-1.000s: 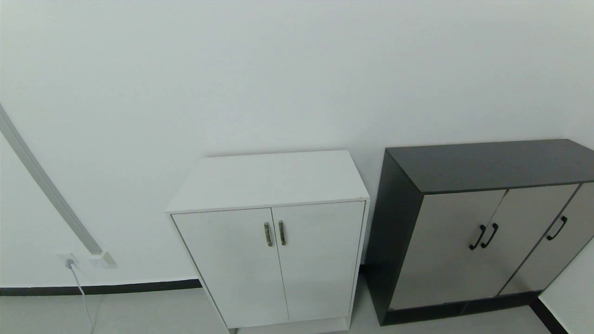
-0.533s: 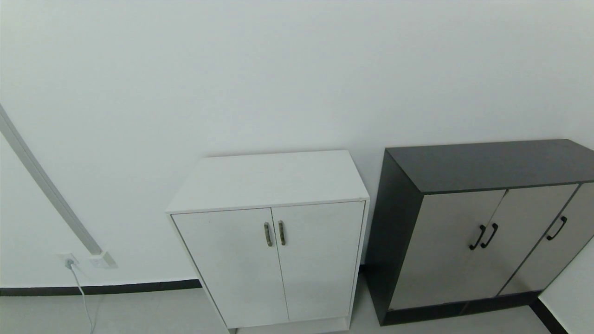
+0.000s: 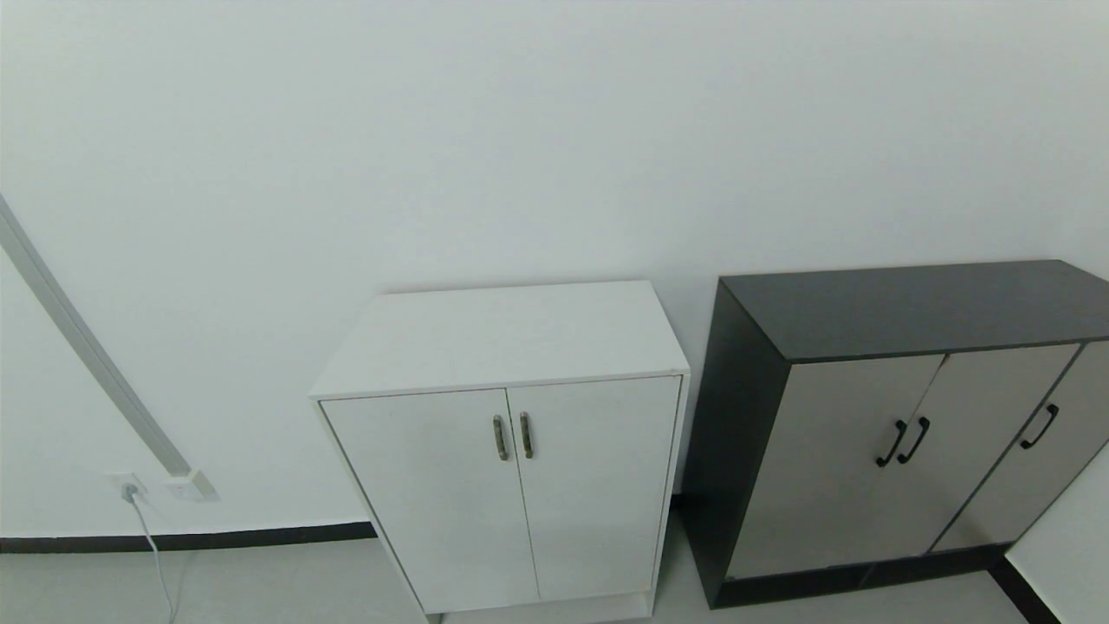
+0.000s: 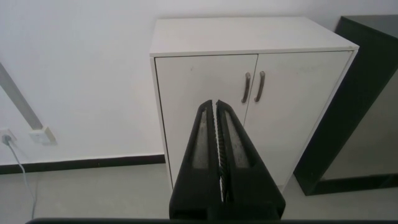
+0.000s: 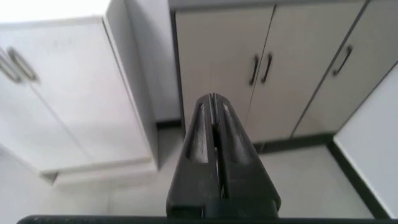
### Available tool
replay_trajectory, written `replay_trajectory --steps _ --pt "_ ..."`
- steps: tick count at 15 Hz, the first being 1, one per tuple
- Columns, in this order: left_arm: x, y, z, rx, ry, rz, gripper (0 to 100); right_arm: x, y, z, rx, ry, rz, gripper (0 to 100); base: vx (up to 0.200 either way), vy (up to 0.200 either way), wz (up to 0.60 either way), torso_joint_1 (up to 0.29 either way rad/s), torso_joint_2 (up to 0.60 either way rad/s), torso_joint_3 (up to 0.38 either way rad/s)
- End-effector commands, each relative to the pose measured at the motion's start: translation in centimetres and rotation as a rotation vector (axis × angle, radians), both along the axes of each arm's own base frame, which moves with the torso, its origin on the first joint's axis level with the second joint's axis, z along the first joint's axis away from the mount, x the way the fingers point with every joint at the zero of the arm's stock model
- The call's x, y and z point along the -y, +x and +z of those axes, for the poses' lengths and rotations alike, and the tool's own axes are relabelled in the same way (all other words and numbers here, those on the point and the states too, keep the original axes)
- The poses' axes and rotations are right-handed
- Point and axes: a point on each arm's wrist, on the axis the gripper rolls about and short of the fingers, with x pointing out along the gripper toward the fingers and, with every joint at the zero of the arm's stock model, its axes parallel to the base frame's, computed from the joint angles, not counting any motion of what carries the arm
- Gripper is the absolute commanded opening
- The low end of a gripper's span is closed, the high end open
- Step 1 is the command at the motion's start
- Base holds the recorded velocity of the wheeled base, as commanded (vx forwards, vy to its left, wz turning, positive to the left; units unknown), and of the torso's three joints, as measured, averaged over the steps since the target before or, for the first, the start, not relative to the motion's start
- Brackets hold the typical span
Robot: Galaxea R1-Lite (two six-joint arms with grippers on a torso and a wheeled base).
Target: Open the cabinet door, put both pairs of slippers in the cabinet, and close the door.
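white cabinet (image 3: 511, 451) stands upright, doors closed, facing the robot — its paired handles (image 3: 513, 436) run vertical at the seam. left gripper (image 4: 215, 104) and right gripper (image 5: 213, 98): jaws pressed together.

The left end effector (image 4: 215, 102) and right end effector (image 5: 212, 96) are black, long and tapered.

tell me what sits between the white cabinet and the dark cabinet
Nothing: the head view shows a narrow bare gap between the white cabinet and the dark cabinet, just wall and floor.
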Motion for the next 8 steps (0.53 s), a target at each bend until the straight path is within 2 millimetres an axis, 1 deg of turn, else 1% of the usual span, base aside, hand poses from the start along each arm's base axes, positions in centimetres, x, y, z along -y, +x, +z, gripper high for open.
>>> replay_trajectory --steps 1,3,8 --pt "0.00 0.01 0.00 -0.001 0.001 0.001 0 0.03 -0.56 -0.15 0.074 0.012 0.003 0 0.000 0.000 0.00 0.000 0.00 0.000" --pt "0.00 0.01 0.00 -0.001 0.001 0.001 0 0.14 -0.57 -0.07 0.089 0.088 -0.048 0 0.000 0.000 0.00 0.000 0.00 0.000" --pt "0.00 0.01 0.00 -0.001 0.003 -0.001 0 0.16 -0.57 -0.07 0.090 0.095 -0.056 0 0.000 0.000 0.00 0.000 0.00 0.000"
